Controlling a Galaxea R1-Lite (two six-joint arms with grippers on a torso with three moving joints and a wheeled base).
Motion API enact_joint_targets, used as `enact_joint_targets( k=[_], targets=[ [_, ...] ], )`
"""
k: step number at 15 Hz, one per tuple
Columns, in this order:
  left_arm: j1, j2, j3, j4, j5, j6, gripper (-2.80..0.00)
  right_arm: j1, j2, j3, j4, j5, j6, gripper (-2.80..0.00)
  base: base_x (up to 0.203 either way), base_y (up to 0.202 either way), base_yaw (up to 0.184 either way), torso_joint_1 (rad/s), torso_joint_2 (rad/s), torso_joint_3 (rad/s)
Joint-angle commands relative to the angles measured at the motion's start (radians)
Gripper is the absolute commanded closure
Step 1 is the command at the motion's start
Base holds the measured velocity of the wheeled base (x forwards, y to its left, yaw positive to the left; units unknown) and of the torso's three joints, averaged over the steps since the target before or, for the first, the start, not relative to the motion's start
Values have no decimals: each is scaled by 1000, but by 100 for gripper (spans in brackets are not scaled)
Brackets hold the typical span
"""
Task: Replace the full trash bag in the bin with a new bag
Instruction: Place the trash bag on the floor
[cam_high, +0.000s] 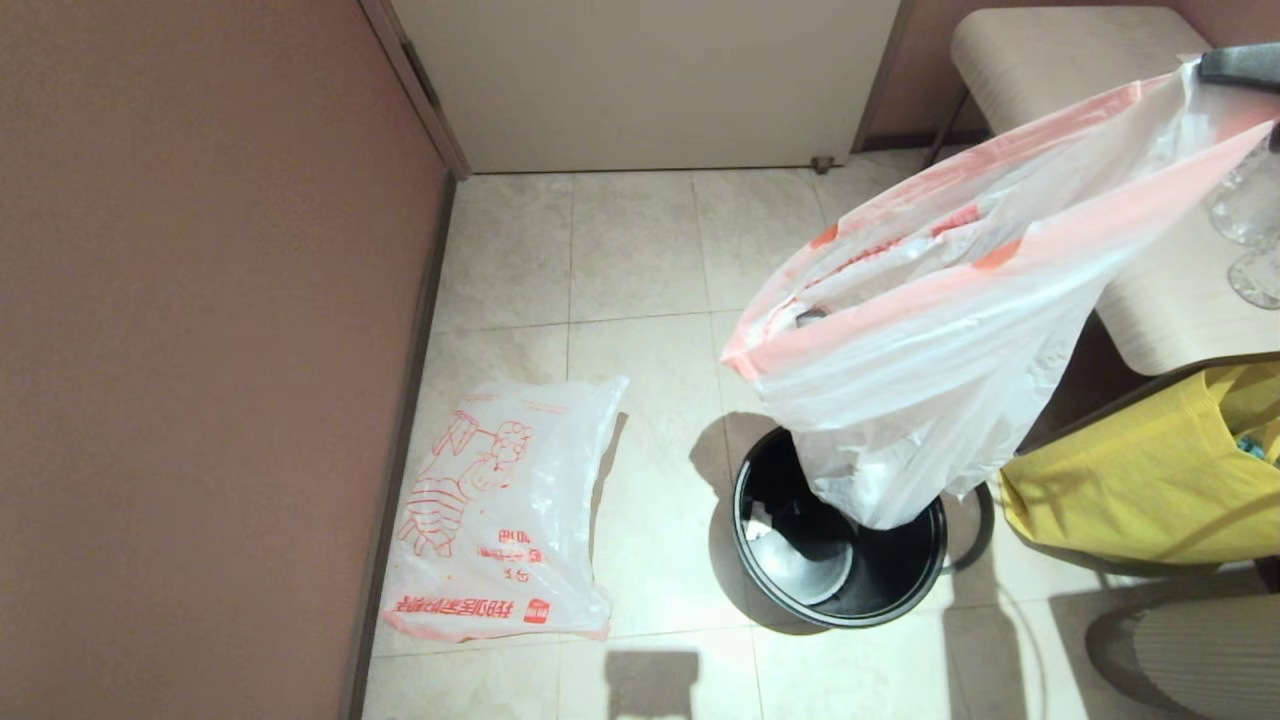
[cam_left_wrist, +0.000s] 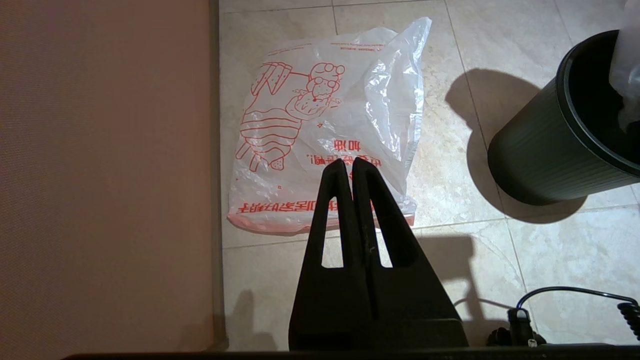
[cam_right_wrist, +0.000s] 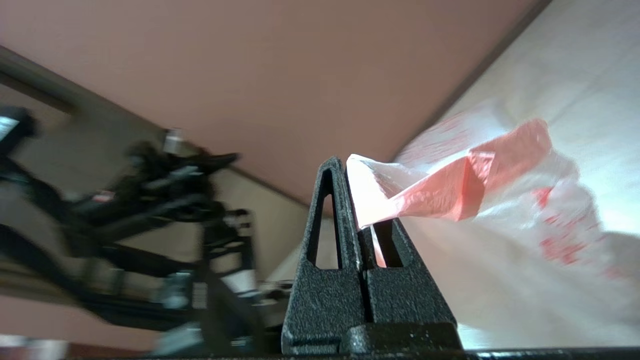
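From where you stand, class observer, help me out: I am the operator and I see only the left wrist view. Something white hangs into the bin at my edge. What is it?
Observer: It is the full trash bag, lifted mostly out of the bin; only its bottom tip hangs inside the mouth.
Operator: What is lifting it?
Observer: The right gripper, shut on the bag's pink-red rim, high at the head view's upper right.
Operator: Is anything beside the bin on the far side from me?
Observer: Yes, a yellow bag sits under a pale table, close to the bin.
Operator: And my new bag?
Observer: The new bag lies flat on the floor by the wall, untouched.
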Motion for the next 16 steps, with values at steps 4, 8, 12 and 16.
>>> enact_joint_targets(
  k=[4, 8, 12, 16],
  targets=[
    [0, 0, 0, 0, 0, 0, 0, -62, 57, -9, -323, 47, 78, 0, 0, 0, 0, 0, 0, 0],
    [0, 0, 0, 0, 0, 0, 0, -41, 5, -11, -701, 10, 432, 0, 0, 0, 0, 0, 0, 0],
    [0, 0, 0, 0, 0, 0, 0, -33, -9, -17, -1175, -192, 965, 0, 0, 0, 0, 0, 0, 0],
    [0, 0, 0, 0, 0, 0, 0, -96, 32, -23, -1356, -349, 1220, 0, 0, 0, 0, 0, 0, 0]
  ],
)
